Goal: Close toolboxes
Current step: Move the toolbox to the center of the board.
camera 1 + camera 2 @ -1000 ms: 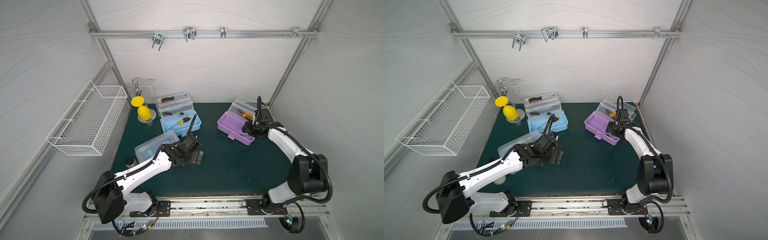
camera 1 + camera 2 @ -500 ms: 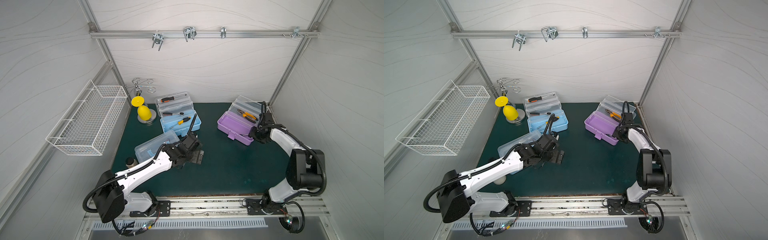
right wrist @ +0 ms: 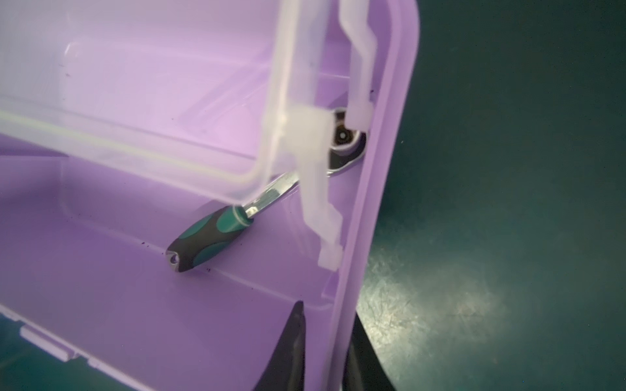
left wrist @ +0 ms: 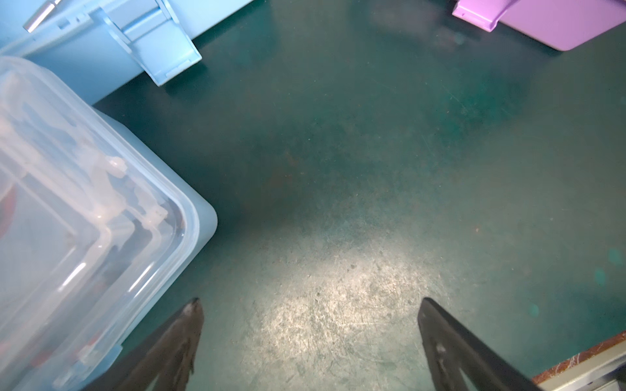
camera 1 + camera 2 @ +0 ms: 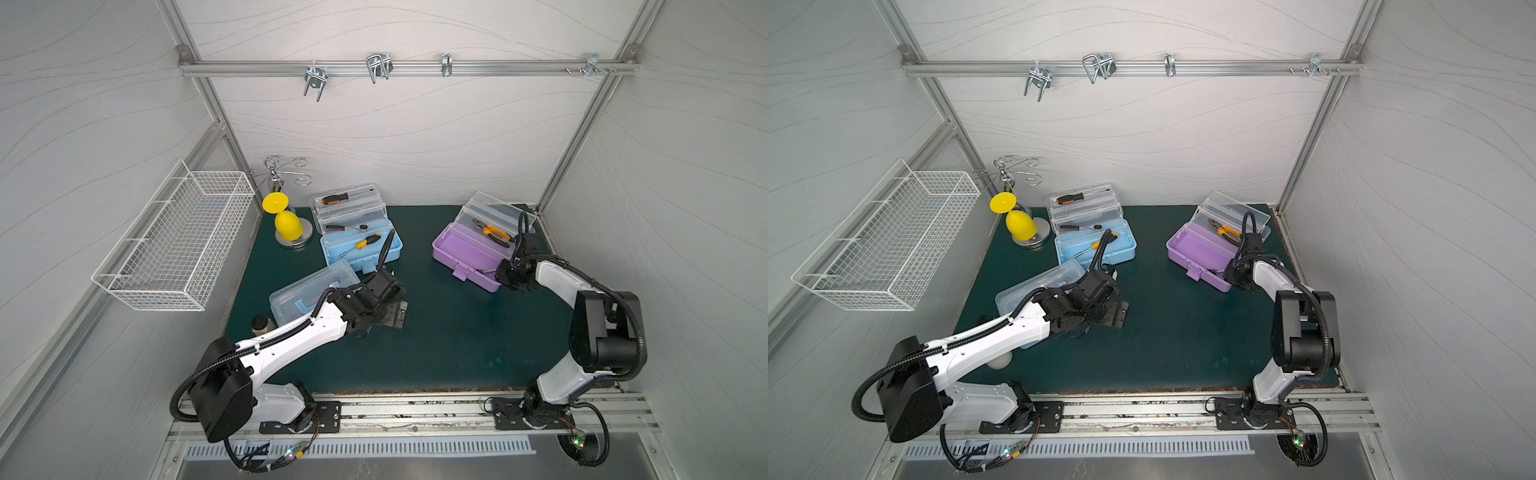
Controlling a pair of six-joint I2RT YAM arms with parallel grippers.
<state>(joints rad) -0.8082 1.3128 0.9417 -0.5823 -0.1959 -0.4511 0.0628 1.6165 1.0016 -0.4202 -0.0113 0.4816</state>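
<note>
In both top views the left gripper hangs low over the green mat, just beside the closed blue toolbox. The right gripper meets the open purple toolbox, and the open blue toolbox stands further back. In the left wrist view, the fingers spread wide, gripping nothing. In the right wrist view, the fingers pinch that toolbox's side wall, one inside, one outside

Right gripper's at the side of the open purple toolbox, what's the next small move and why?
Probably draw the purple plastic toolbox slightly toward the dark green mat's middle. The right gripper pinches its side wall, its clear lid lies open by the back corner, and the open left gripper is nearer the middle, likelier to reach the lid there.
</note>
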